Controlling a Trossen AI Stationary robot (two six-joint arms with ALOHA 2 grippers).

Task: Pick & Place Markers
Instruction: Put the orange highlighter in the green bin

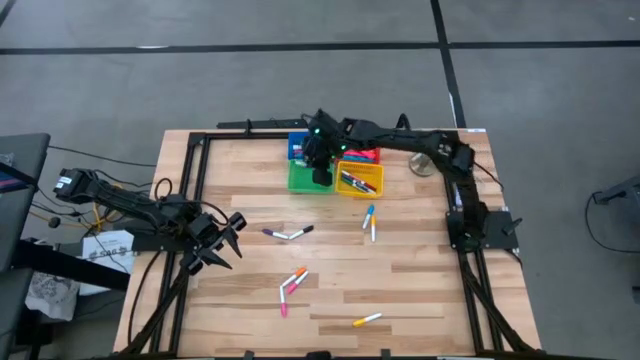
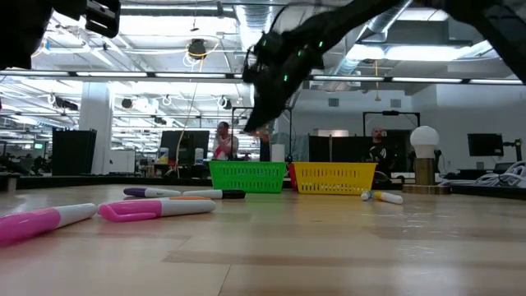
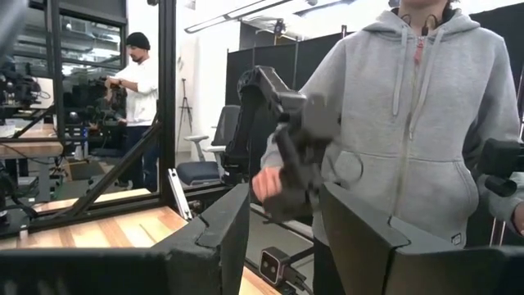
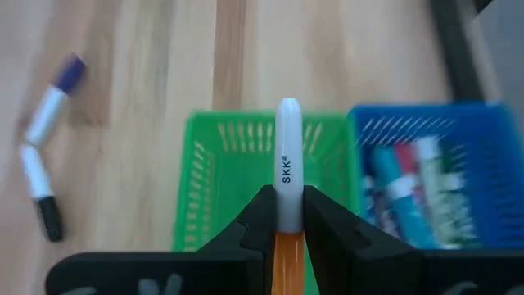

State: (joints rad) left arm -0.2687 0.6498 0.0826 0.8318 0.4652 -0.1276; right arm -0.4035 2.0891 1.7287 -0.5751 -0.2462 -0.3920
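Note:
My right gripper (image 4: 288,197) hangs over the green tray (image 4: 262,176) at the table's far side, shut on a marker with a white end (image 4: 288,143) and an orange barrel. Beside it are the blue tray (image 1: 297,147) holding several markers, the red tray (image 1: 368,155) and the yellow tray (image 1: 360,181). Loose markers lie flat on the wood: a purple and black pair (image 1: 286,233), a blue-capped one beside an orange-ended one, pink and orange ones (image 1: 292,282) and a yellow one (image 1: 367,320). My left gripper (image 1: 225,242) waits open at the left edge. My right gripper pinches the marker between its two fingers where the white end meets the orange barrel (image 4: 288,217). The marker lies along the fingers, its white end sticking out past the fingertips. The fingers slant downward from the table's right, and the marker is clear above the green tray.
A round grey object (image 1: 421,165) stands at the far right. Black frame rails (image 1: 190,180) run along the table's left, right and far edges. A person in a grey hoodie (image 3: 409,123) stands beyond the table in the left wrist view. Bare wood lies near the front edge.

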